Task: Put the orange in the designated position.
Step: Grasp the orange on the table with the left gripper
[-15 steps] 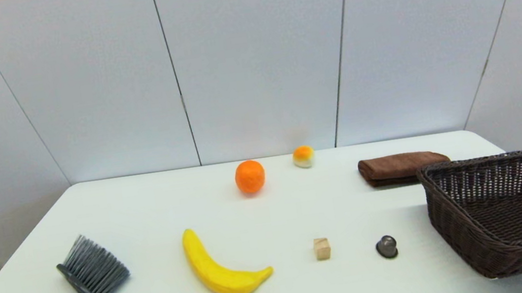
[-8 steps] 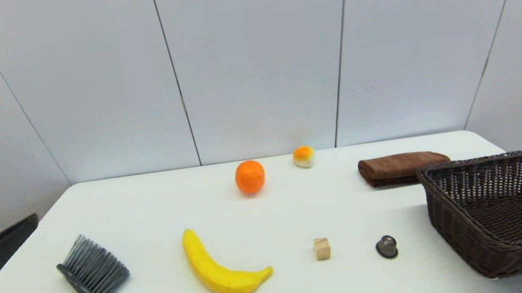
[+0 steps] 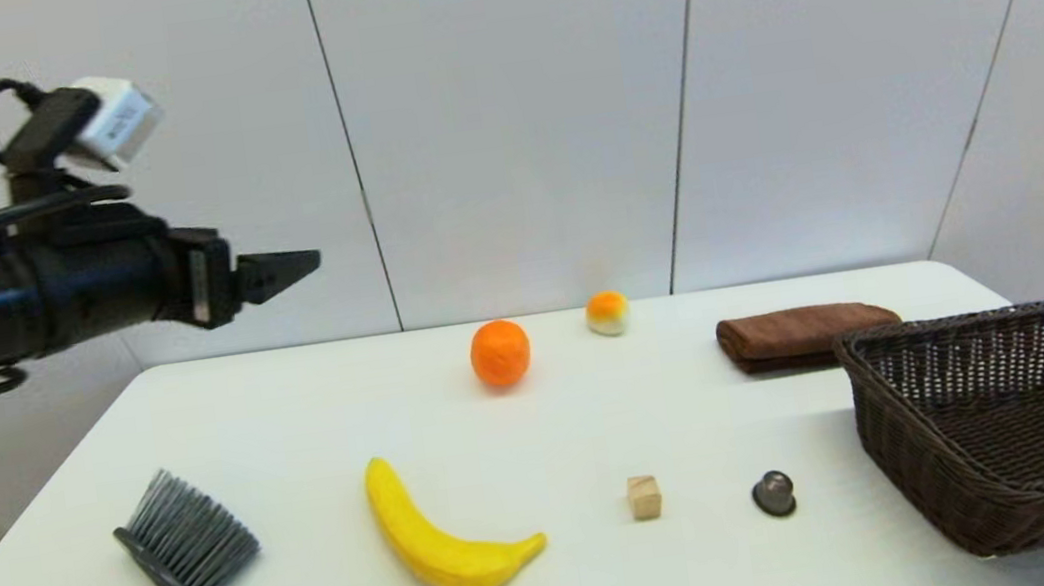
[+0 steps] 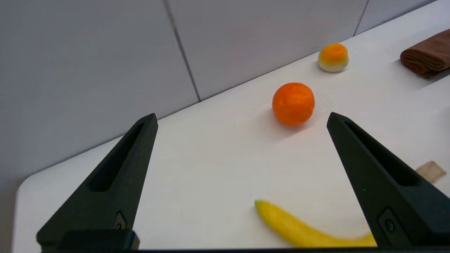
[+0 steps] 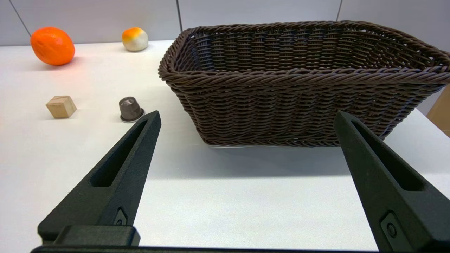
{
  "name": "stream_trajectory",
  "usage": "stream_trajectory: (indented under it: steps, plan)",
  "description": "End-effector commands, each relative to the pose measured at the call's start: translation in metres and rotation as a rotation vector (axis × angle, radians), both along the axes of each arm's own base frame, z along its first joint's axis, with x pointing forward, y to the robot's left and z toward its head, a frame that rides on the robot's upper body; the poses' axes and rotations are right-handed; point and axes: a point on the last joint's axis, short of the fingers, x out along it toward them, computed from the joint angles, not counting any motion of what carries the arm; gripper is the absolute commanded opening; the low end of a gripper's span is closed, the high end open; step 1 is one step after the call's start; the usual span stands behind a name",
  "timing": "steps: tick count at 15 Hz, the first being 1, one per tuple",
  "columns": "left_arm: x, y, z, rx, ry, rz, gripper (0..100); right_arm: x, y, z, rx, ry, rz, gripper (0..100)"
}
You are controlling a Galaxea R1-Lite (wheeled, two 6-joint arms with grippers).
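Orange and dimpled, the orange (image 3: 500, 353) sits untouched toward the far edge of the white table (image 3: 298, 433), just left of centre, with a small white ball topped in orange-yellow (image 3: 606, 313) near it on the right. High above the table's far left corner, the left gripper (image 3: 282, 267) hangs in the air, pointing right toward the fruit and well apart from it. Seen from the left wrist, its two black fingers (image 4: 116, 182) are spread wide and hold nothing, and the orange (image 4: 293, 104) lies beyond them on the bare tabletop. The right gripper (image 5: 246, 140) hovers low over the near right part of the table, its fingers likewise wide apart and empty, facing a dark woven basket (image 5: 302, 80). A folded brown cloth (image 3: 795, 336) lies at the far right, just behind the basket (image 3: 1013, 420). Nearer the front are a yellow banana (image 3: 438, 536), a small wooden cube (image 3: 644, 497), a dark coffee capsule (image 3: 773, 493) and, at the left, a grey brush with a green handle (image 3: 183, 570).
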Motion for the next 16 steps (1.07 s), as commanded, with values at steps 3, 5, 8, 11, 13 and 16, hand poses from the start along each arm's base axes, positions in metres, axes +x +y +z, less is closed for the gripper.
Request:
stream_trajectory:
  steps: [3,5,8,11,13,16]
  plan:
    - [0.131,-0.108,-0.082,-0.004,0.061,-0.208,100,0.0,0.0,0.0,0.0,0.001,0.0,100]
    - [0.148,-0.123,-0.107,-0.044,0.082,-0.353,100,0.0,0.0,0.0,0.0,-0.001,0.0,100]
    - [0.161,-0.13,-0.134,-0.046,0.165,-0.4,100,0.0,0.0,0.0,0.0,-0.001,0.0,100]
    - [0.163,-0.125,-0.158,0.058,0.327,-0.251,100,0.0,0.0,0.0,0.0,-0.001,0.0,100]
    - [0.169,-0.12,-0.16,0.058,0.369,-0.217,100,0.0,0.0,0.0,0.0,-0.001,0.0,100]
    - [0.171,-0.116,-0.16,0.044,0.373,-0.202,100,0.0,0.0,0.0,0.0,-0.001,0.0,100]
